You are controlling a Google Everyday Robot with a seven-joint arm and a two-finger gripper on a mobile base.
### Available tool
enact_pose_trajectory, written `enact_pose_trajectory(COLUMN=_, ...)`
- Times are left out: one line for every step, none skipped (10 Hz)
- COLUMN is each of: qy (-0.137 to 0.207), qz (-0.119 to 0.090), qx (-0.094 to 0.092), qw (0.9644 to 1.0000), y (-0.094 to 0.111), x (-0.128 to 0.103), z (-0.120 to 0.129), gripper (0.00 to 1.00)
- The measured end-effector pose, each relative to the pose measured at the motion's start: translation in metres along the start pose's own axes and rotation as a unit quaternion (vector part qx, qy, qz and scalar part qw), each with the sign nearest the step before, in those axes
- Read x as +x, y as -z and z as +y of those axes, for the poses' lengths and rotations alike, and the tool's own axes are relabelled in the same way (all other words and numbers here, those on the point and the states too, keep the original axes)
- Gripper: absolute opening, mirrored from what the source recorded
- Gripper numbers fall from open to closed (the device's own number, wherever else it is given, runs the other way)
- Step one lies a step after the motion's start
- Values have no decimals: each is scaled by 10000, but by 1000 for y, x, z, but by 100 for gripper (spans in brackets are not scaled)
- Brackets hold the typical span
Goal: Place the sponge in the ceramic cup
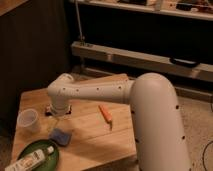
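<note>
The sponge (60, 136), a small flat blue pad, lies on the wooden table (90, 137) near its front left. The ceramic cup (27, 120), pale and handleless, stands upright to the sponge's left and a little further back. My gripper (58, 113) points down at the end of the thick white arm (100, 92). It is just behind the sponge and right of the cup, and the wrist hides most of it. Nothing can be seen held in it.
A round green plate (44, 161) with a white bottle (31, 159) lying on it sits at the front left corner. An orange stick-like item (105, 113) lies mid-table. A dark small box (48, 110) shows behind the wrist. Metal shelving (145, 57) runs behind the table.
</note>
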Motion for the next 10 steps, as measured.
enact_pose_trajectory(qy=11, qz=-55, qx=-49, qw=10000, y=-2, x=-2, z=-1, gripper=80)
enact_pose_trajectory(qy=13, qz=-80, qx=-61, qw=9999, y=-4, x=-4, z=-3, gripper=80)
enact_pose_trajectory(qy=3, qz=-98, qx=-74, qw=9999, y=-4, x=-7, z=-4, gripper=80)
enact_pose_trajectory(qy=-50, qz=-116, qx=-120, qw=9998, y=-5, x=-12, z=-3, gripper=80)
enact_pose_trajectory(qy=-116, qz=-130, qx=-190, qw=9997, y=-6, x=-15, z=-1, gripper=80)
enact_pose_trajectory(qy=-167, qz=-142, qx=-274, qw=9994, y=-6, x=-18, z=1, gripper=80)
enact_pose_trajectory(qy=-203, qz=-152, qx=-333, qw=9991, y=-7, x=-19, z=2, gripper=80)
enact_pose_trajectory(qy=-243, qz=-180, qx=-414, qw=9987, y=-8, x=-20, z=4, gripper=80)
enact_pose_trajectory(qy=-199, qz=-247, qx=-464, qw=9984, y=-11, x=-22, z=4, gripper=80)
enact_pose_trajectory(qy=-167, qz=-324, qx=-519, qw=9980, y=-15, x=-23, z=0, gripper=80)
